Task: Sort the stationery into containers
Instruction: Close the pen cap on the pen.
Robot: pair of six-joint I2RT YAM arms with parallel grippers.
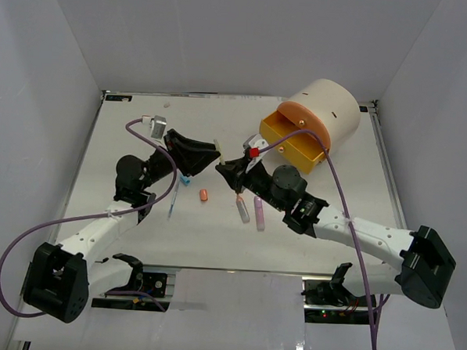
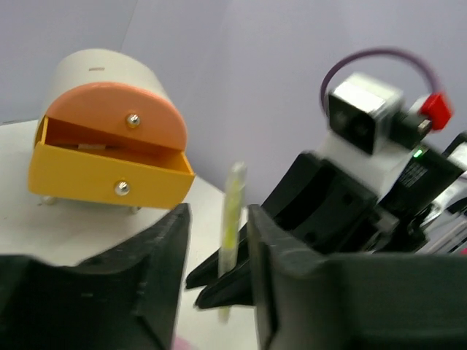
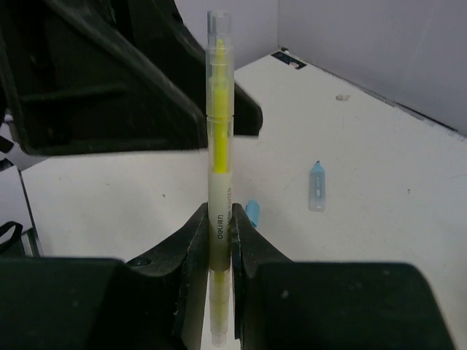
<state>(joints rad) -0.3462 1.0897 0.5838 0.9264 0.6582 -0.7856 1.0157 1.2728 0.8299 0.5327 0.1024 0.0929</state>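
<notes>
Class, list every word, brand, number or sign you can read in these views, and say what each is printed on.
"deli": on the barrel of the yellow highlighter.
Smaller print beside it: too small to read.
Pale label on black housing, left wrist view: blurred, unreadable.

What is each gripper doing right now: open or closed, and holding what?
Left gripper: open, jaws apart around the yellow highlighter.
Right gripper: closed on the yellow highlighter.

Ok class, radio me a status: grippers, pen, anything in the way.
Right gripper shut on yellow highlighter, upright. Left gripper open around it. Yellow drawer open; no obstruction seen.
</notes>
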